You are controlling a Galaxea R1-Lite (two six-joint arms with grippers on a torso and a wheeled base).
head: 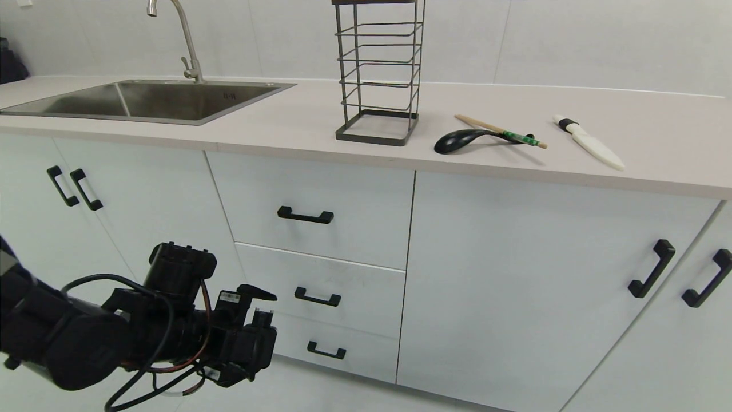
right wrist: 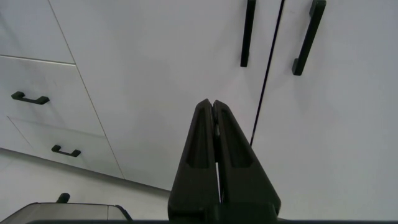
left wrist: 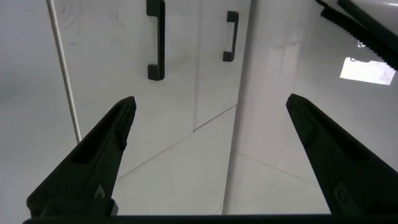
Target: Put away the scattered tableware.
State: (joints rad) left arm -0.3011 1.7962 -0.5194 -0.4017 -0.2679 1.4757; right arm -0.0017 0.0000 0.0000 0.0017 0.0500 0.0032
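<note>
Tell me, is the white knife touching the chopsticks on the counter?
Apart. The head view shows bare counter between the knife and the near end of the chopsticks.

You have a pale counter [head: 629,109] running across the view, with a steel sink [head: 148,100] set into its left end and a curved tap [head: 186,40] behind the basin. Near the middle, a tall black wire rack [head: 370,139] stands upright on the counter, well apart from the sink. Below, you see white cabinet doors [head: 514,269] on either side of a stack of three drawers [head: 320,189], all shut, each with a black handle [head: 305,216]. A tiled wall [head: 572,40] backs the counter.
</note>
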